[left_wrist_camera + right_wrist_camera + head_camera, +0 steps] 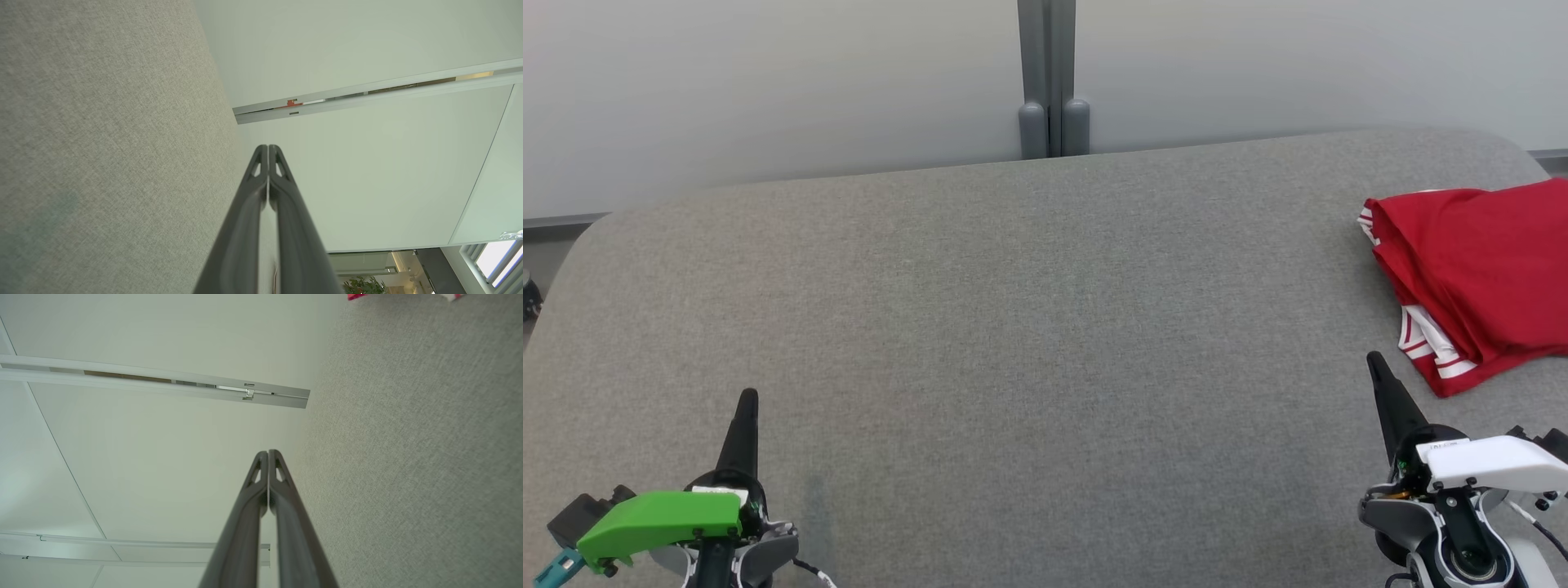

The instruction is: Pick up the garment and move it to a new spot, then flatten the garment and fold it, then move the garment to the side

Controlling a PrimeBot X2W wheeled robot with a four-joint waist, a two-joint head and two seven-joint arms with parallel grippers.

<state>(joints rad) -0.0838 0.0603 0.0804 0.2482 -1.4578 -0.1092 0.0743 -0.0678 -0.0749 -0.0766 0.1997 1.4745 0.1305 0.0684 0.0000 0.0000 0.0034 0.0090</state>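
A red garment (1478, 269) with white-striped trim lies folded at the right edge of the grey fabric table (1029, 327); slivers of the garment (357, 296) show at the top of the right wrist view. My right gripper (1374, 359) is shut with nothing in it, at the lower right, just in front of the garment's near corner and apart from it. At the lower left my left gripper (748, 396) is shut and empty too. Both wrist views show each pair of fingertips pressed together, left gripper (268, 147) and right gripper (268, 452).
Behind the table's far edge stands a pale wall with a grey vertical post (1052, 77). The table's corners are rounded, and the grey surface spreads wide between the two grippers.
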